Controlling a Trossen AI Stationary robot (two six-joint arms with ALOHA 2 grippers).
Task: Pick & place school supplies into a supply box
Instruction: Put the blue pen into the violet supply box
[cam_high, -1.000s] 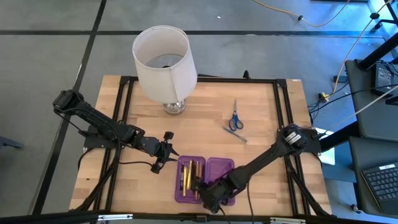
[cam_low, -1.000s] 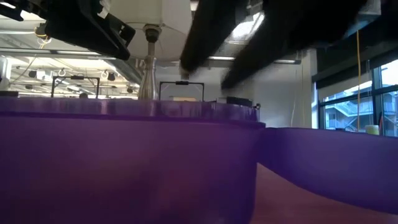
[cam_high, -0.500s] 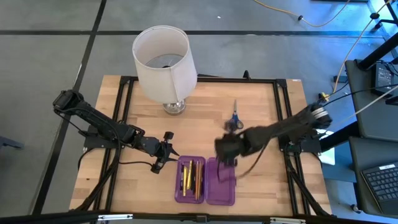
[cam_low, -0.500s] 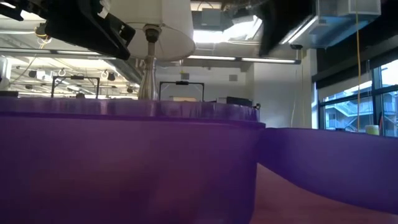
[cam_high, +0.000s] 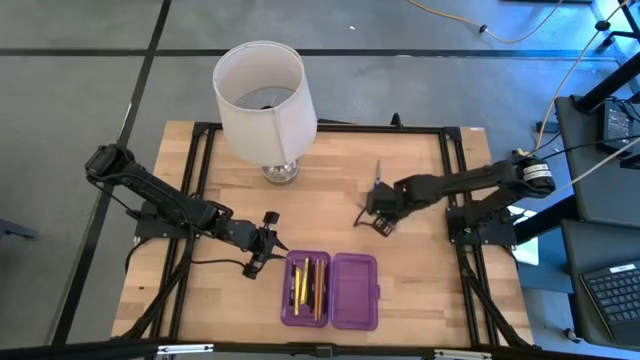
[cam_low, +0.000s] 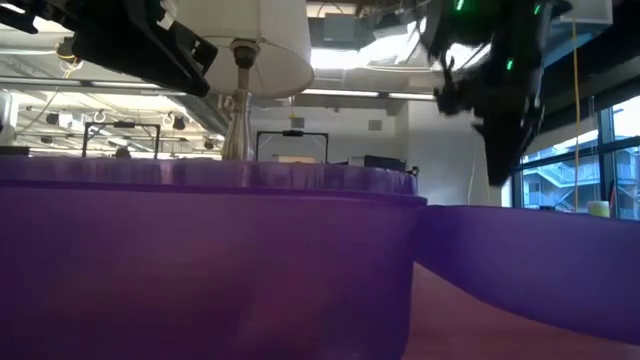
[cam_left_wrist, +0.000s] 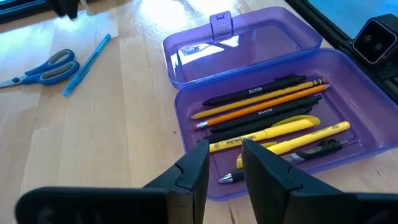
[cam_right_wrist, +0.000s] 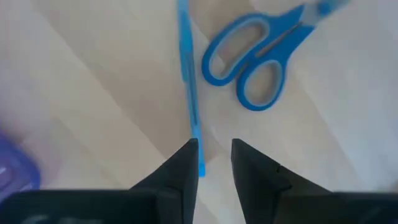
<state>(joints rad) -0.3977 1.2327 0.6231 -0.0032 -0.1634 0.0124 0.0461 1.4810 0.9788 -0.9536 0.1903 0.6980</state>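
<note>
While the purple pencil case (cam_high: 330, 290) lies open at the lower centre of the high view, I see its left half already carrying the yellow and orange pencils (cam_left_wrist: 261, 109) and dark pens (cam_left_wrist: 255, 91), with the right half bare. My left gripper (cam_left_wrist: 222, 163) waits just to the left of the case, above its near wall in the wrist view, fingers drawn close with only a thin gap and nothing between them.

Further up the table, right of centre, my right gripper (cam_right_wrist: 214, 163) hangs over the two supplies not yet boxed: a slim blue pen (cam_right_wrist: 189, 93) and the blue-handled scissors (cam_right_wrist: 264, 62). Its fingers stand narrowly apart and empty, and the pen's near end sits right at that gap in the right wrist view.

My worry is that narrow spacing. If I descend like this, one fingertip could land on the thin pen and roll or skid it away rather than straddle it. The scissors lie just beside the pen, handles nearly against it, so a wider approach risks nudging or catching a handle loop.

Farthest back, at the upper left of the table, the white-shaded lamp (cam_high: 260, 100) stands well clear of both arms.
</note>
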